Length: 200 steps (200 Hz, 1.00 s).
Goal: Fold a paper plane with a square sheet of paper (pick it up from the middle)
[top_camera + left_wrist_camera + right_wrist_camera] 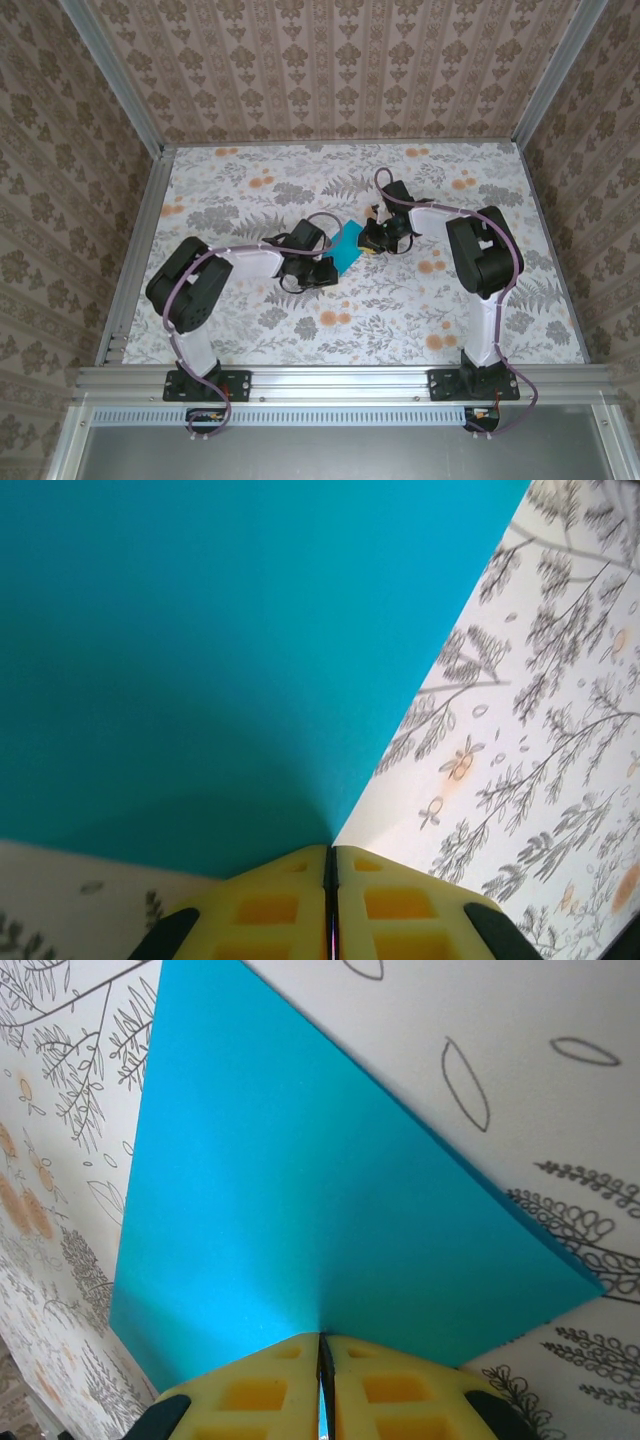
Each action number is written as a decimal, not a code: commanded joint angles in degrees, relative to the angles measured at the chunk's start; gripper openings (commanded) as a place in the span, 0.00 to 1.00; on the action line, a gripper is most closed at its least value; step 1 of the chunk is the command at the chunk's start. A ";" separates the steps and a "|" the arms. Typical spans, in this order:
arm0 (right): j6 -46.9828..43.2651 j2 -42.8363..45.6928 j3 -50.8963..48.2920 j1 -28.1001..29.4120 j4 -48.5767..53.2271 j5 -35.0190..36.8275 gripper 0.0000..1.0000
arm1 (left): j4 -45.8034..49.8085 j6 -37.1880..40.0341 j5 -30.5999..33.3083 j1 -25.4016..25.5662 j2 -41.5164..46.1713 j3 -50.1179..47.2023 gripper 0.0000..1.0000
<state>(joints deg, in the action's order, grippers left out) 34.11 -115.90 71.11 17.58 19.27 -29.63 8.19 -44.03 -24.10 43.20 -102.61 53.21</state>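
Note:
The square sheet of paper (348, 247) is bright turquoise and lies between my two grippers on the middle of the table. It is a flat panel with straight edges, not a pointed paper plane. My left gripper (333, 264) is shut on its lower left edge. In the left wrist view the paper (200, 630) spreads out from the closed yellow fingertips (290, 880) of that gripper (330, 852). My right gripper (367, 242) is shut on the upper right edge. In the right wrist view the sheet (300, 1210) fans out from that gripper (321, 1340), and its right edge looks doubled.
The floral-patterned tabletop (250, 190) lies under both arms, with patterned walls and an aluminium frame (340, 378) around it. The two arm bases stand at the near edge, the left base (200, 380) and the right base (480, 375).

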 commanded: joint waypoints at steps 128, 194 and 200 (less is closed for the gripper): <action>-1.60 4.29 9.06 8.21 8.36 24.69 0.50 | 6.35 -0.99 2.43 -14.82 15.40 -3.25 0.40; -1.81 -5.81 21.03 11.31 16.52 33.23 0.57 | 5.23 -1.39 2.67 -18.53 15.50 -5.47 0.53; -2.44 -6.66 21.68 11.58 16.86 33.39 0.56 | 5.26 -1.49 2.74 -18.59 15.72 -5.63 0.53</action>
<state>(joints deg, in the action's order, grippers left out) 32.32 -118.93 89.21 28.01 30.74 -1.30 12.91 -45.25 -22.04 25.98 -87.85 48.60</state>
